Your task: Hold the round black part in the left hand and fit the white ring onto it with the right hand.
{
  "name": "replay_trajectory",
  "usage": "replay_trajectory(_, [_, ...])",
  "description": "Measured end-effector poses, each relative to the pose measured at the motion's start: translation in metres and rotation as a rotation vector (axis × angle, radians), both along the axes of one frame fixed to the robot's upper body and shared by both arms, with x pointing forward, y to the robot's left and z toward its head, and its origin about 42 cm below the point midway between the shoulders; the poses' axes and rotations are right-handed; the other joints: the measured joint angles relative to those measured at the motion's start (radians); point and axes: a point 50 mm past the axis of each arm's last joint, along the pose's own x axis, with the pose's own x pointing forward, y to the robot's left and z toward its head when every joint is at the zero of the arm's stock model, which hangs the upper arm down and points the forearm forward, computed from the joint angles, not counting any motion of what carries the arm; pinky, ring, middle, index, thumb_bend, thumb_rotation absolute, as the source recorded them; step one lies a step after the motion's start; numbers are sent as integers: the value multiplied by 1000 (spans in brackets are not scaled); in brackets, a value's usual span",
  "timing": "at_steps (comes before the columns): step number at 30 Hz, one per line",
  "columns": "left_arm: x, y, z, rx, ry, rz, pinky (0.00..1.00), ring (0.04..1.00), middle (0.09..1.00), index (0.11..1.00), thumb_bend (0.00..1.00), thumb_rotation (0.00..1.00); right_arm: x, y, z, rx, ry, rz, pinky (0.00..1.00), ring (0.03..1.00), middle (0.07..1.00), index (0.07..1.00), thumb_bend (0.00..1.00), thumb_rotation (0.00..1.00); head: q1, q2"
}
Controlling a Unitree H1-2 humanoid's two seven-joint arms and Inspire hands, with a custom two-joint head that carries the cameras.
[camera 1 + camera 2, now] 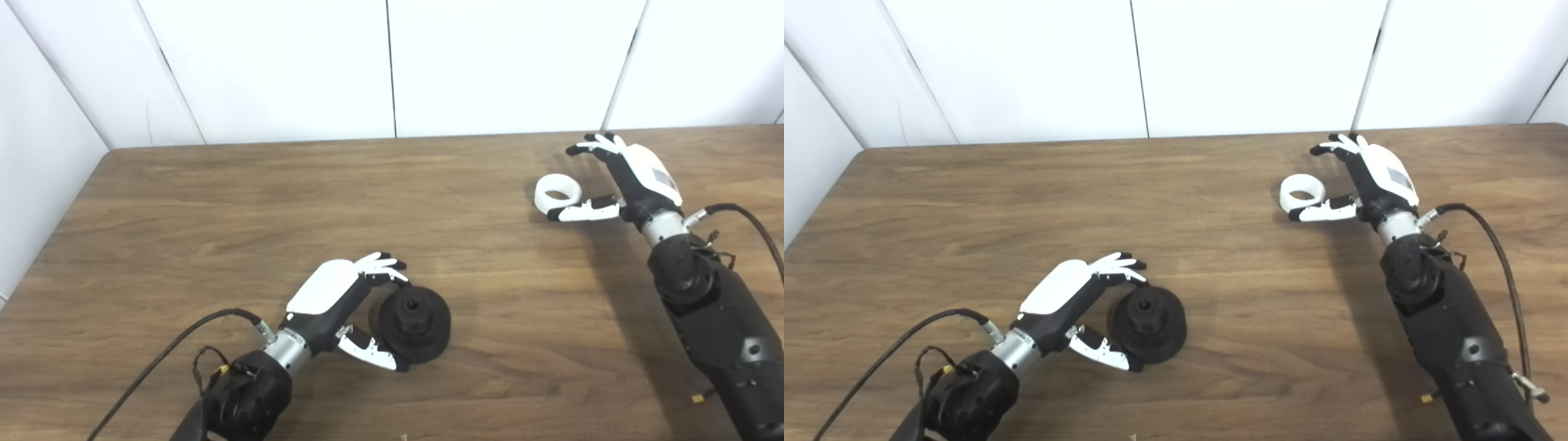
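The round black part [414, 323] lies flat on the wooden table [245, 214] at front centre, with a raised hub on top. My left hand [349, 300] is open around its left side, fingers at its far edge and thumb at its near edge; I cannot tell if they touch it. The white ring [557, 193] lies on the table at the right rear. My right hand [618, 174] is open just right of the ring, thumb by its near edge, fingers spread above and behind it.
White wall panels [392, 61] stand behind the table's far edge. A black cable [753, 226] loops from the right wrist, and another cable [159, 355] trails from the left wrist.
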Motion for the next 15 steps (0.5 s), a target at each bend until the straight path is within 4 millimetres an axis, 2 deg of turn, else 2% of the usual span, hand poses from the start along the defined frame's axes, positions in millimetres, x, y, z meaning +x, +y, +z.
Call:
replay_trajectory(10, [1, -2, -2, -9, 3, 3, 847, 944, 879, 625, 784, 236, 8, 3, 0, -35, 32, 17, 1000, 1000, 922, 775, 1000, 335, 2, 0])
replay_trajectory(15, [1, -3, -1, -6, -6, 7, 837, 944, 879, 624, 780, 245, 11, 2, -7, -49, 65, 11, 1000, 993, 909, 748, 1000, 319, 2, 3])
